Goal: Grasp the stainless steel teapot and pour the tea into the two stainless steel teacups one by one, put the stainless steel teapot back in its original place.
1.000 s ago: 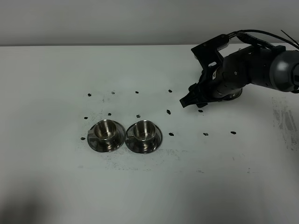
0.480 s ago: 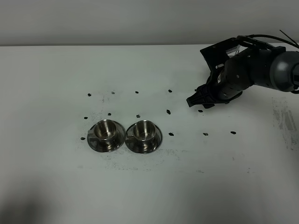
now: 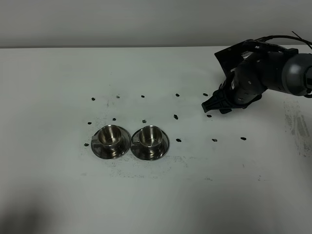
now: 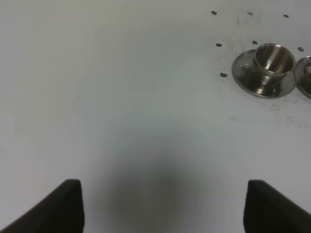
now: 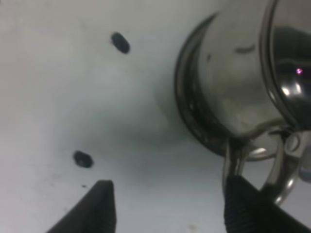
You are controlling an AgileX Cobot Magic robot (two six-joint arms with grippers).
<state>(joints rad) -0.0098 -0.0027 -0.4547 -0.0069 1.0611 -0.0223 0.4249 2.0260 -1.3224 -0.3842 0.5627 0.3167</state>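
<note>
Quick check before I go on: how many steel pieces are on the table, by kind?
Teapot: 1
Cups: 2
Saucers: 2
Total: 5

White table (image 3: 48,185) is bounded on the far side by a grey wall (image 3: 97,22). Small black marks (image 3: 177,95) are laid out in 3 rough rows across the middle, spaced well apart. Fine dark specks (image 3: 146,161) are scattered on the near side. Faint grey scuffing (image 3: 295,124) is seen at the right edge.
</note>
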